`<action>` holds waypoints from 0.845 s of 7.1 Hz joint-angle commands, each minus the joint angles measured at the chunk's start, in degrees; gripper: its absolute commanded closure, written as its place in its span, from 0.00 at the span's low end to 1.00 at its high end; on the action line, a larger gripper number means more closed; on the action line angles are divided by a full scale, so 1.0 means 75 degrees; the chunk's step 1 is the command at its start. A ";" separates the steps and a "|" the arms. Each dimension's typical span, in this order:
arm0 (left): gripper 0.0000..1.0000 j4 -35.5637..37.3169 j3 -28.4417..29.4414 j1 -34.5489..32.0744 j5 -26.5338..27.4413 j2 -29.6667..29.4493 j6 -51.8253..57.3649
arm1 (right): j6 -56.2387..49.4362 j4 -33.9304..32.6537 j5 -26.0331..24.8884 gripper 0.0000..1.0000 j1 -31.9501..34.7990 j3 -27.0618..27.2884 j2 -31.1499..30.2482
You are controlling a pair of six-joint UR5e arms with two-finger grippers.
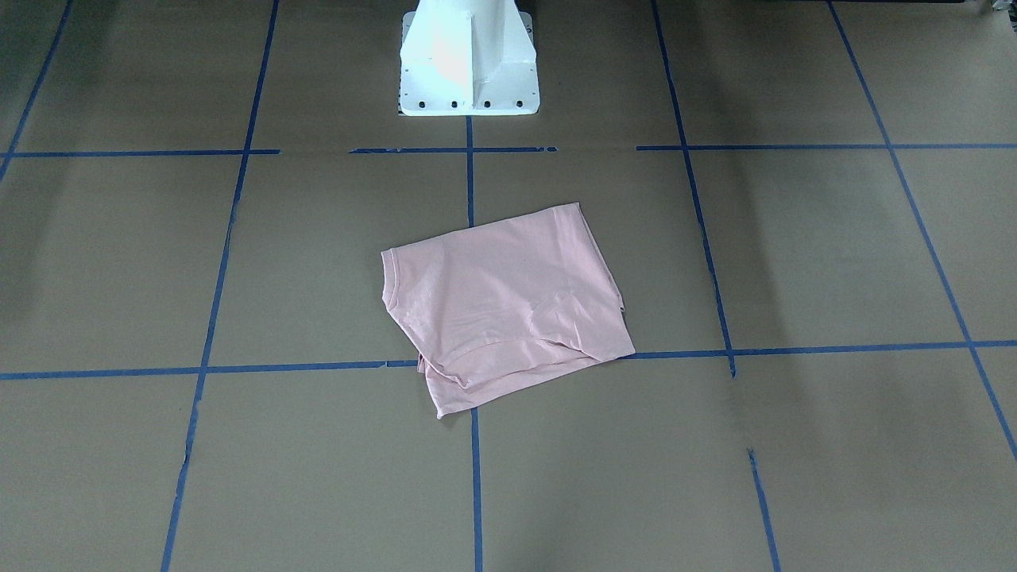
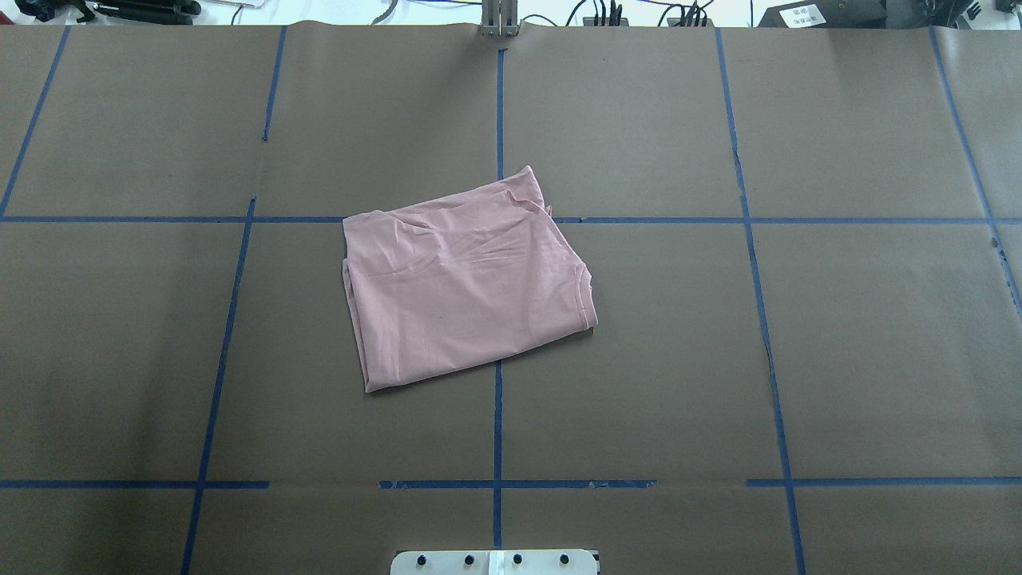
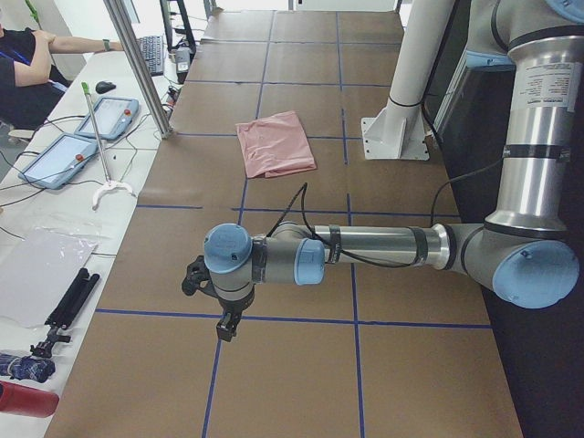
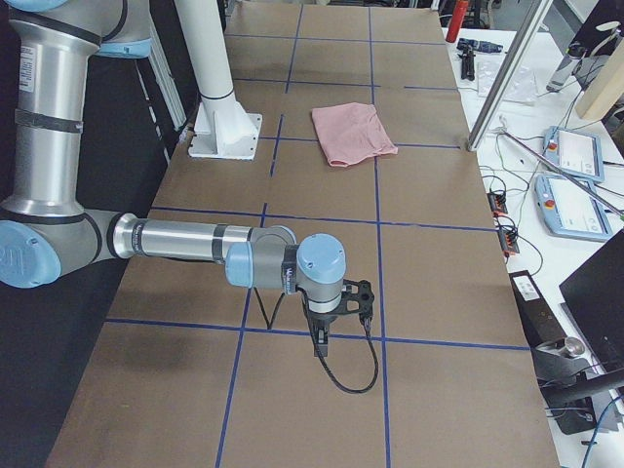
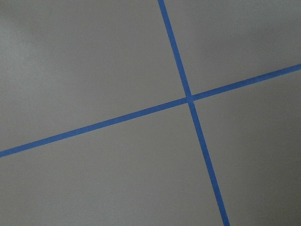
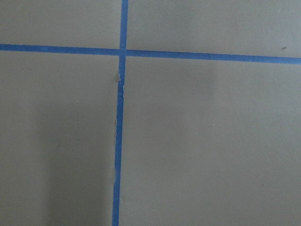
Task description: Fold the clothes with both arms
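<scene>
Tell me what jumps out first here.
The pale pink T-shirt, folded into a compact rectangle, lies mid-table across the blue tape lines. The left arm and the right arm stretch low over the brown paper toward opposite table ends, well away from it.

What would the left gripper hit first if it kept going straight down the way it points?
Probably the paper-covered table, close to a blue tape crossing. The left gripper points down and nothing shows in between. The T-shirt lies far off.
</scene>
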 commanded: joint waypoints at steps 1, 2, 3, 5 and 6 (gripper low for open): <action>0.00 0.0015 -0.0243 0.0000 0.0001 0.0060 0.0033 | 0.0000 0.0021 -0.0002 0.00 -0.0003 -0.0007 -0.0021; 0.00 -0.0008 -0.0232 0.0000 0.0047 0.0084 0.0034 | 0.0000 0.0032 -0.0002 0.00 -0.0003 -0.0007 -0.0033; 0.00 -0.0008 -0.0255 0.0012 0.0071 0.0061 0.0034 | 0.0000 0.0044 -0.0002 0.00 -0.0003 -0.0007 -0.0033; 0.00 0.0003 -0.0209 0.0012 0.0083 0.0084 0.0034 | 0.0000 0.0044 -0.0002 0.00 -0.0003 -0.0007 -0.0033; 0.00 0.0003 -0.0174 0.0012 0.0083 0.0119 -0.0013 | 0.0000 0.0044 -0.0002 0.00 -0.0003 -0.0007 -0.0033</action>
